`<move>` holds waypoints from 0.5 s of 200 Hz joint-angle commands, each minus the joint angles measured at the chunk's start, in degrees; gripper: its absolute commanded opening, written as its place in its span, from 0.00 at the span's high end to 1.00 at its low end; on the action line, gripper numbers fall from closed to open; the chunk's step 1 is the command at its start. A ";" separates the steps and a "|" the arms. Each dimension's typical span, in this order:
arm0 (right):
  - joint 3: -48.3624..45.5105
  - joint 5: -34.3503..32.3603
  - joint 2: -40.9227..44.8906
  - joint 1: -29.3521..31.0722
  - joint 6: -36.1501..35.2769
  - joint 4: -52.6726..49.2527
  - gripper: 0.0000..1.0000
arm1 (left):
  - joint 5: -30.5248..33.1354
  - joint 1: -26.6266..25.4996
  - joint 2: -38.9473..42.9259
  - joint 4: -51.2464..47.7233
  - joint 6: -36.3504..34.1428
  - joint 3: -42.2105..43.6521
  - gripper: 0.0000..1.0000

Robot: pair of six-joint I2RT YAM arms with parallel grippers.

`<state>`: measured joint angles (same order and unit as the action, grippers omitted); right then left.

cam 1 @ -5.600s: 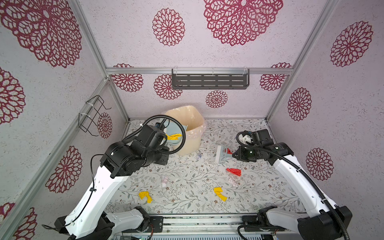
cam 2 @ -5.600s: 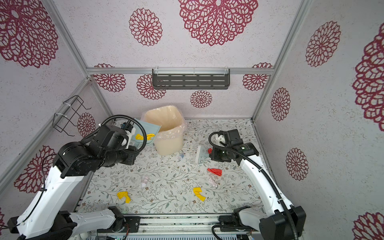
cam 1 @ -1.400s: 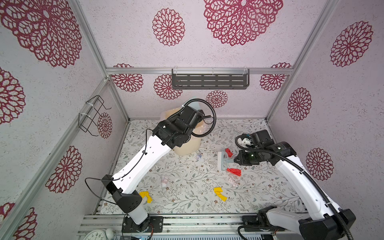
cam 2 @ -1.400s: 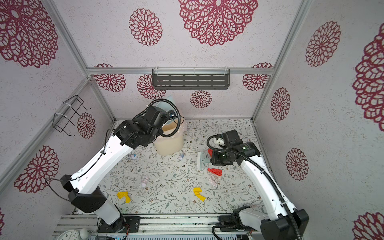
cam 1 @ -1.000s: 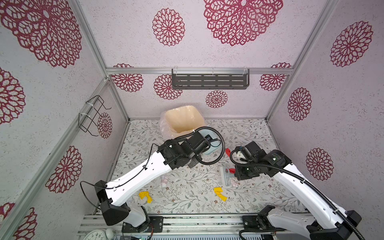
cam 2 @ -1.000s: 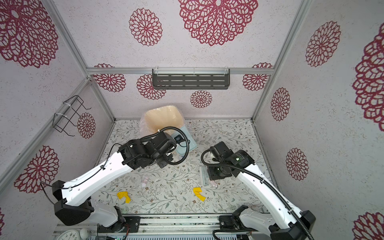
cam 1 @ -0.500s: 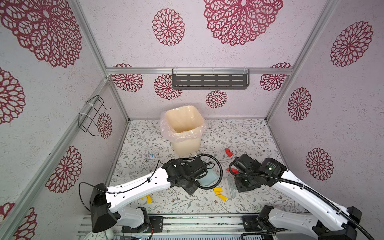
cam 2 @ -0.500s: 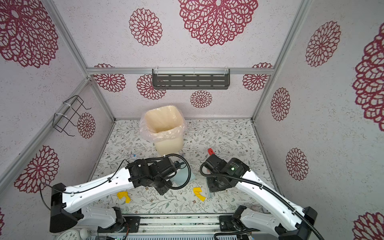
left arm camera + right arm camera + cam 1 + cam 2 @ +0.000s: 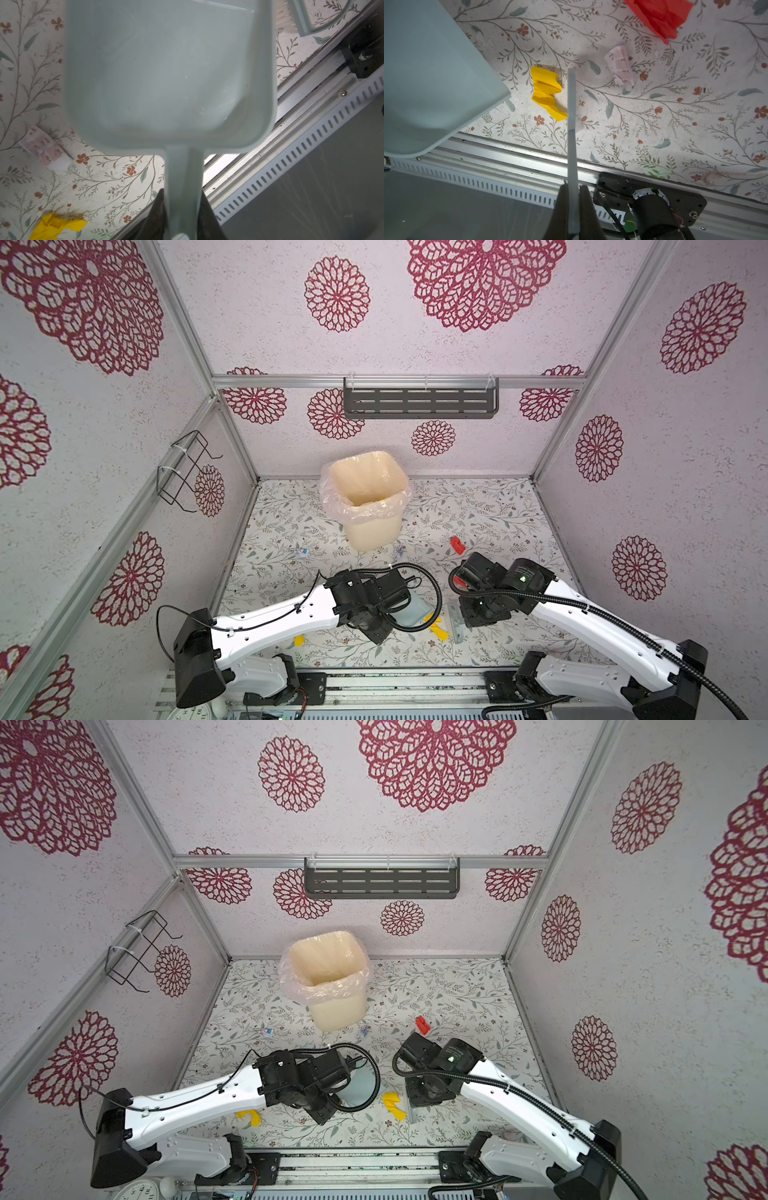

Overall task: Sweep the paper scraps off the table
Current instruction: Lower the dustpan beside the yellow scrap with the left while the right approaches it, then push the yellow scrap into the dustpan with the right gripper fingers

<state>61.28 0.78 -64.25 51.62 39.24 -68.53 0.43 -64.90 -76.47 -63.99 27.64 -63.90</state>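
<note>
My left gripper (image 9: 184,212) is shut on the handle of the pale blue dustpan (image 9: 166,72), which lies low over the table (image 9: 478,506) near its front edge. The dustpan (image 9: 411,608) shows in both top views. My right gripper (image 9: 572,207) is shut on the brush (image 9: 572,124), seen edge-on just right of a yellow paper scrap (image 9: 547,91). That scrap (image 9: 438,628) lies between dustpan and brush (image 9: 455,622). A pink scrap (image 9: 620,66) and a red scrap (image 9: 658,14) lie beyond. Another yellow scrap (image 9: 58,226) and a pink scrap (image 9: 44,148) lie by the dustpan's other side.
A cream bin (image 9: 365,497) with a clear liner stands at the back middle. A red scrap (image 9: 458,544) and small bits (image 9: 302,551) lie in front of it. The metal rail (image 9: 508,158) runs along the front edge under both grippers.
The left arm has brought the dustpan from the bin down to the table's front. The right arm has carried the brush forward to the yellow scrap.
</note>
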 commanded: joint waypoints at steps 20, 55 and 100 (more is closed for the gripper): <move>1.97 0.63 -1.66 0.54 1.65 4.67 1.00 | -1.09 -1.70 1.38 -1.09 4.28 1.00 1.00; 4.90 -3.46 -3.28 0.28 -1.37 1.00 1.00 | -2.42 -3.34 1.77 -1.47 6.70 3.22 1.00; 7.89 -5.06 -6.20 -1.91 -6.59 -0.48 1.00 | -3.20 -4.73 -1.03 0.87 5.18 5.07 1.00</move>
<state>66.57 -1.54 -69.41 50.87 36.42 -66.50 -2.13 -68.77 -75.92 -64.66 33.26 -59.18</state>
